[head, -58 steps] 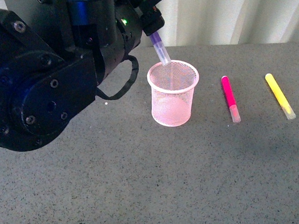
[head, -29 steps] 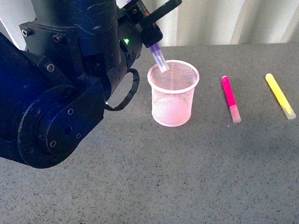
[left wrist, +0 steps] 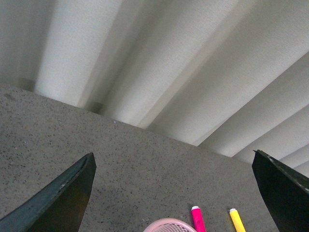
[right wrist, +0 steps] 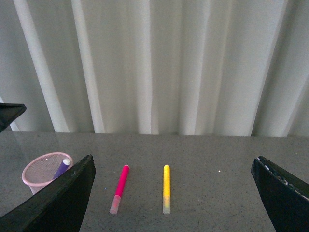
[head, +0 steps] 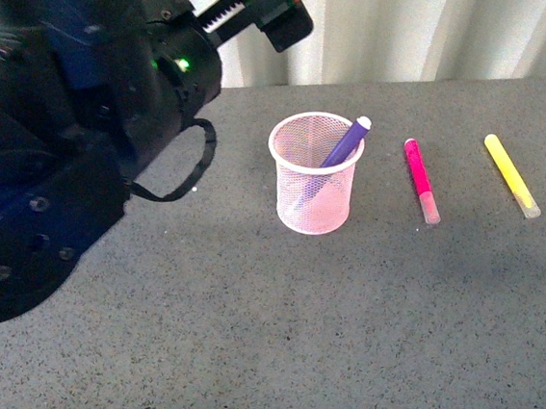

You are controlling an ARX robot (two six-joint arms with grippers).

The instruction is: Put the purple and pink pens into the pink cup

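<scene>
Purple pen (head: 343,146): stands inside the pink cup (head: 316,186), leaning toward the robot's right, with its pale end poking above the rim. Its lower part is blurred behind the mesh.
Pink pen (head: 419,176): lies flat on the grey table (head: 267,340), near the cup on its right and not touching it.
Yellow marker (head: 510,174): lies flat further right, apart from the pink pen.
Left gripper (left wrist: 173,155): raised behind the cup, jaws spread wide with nothing between them. The front view cuts it off at the top edge.
Right gripper (right wrist: 174,159): jaws spread wide and empty. Only its two dark fingers show, in its own wrist view.
Cup in the left wrist view: only an arc of the rim shows.
</scene>
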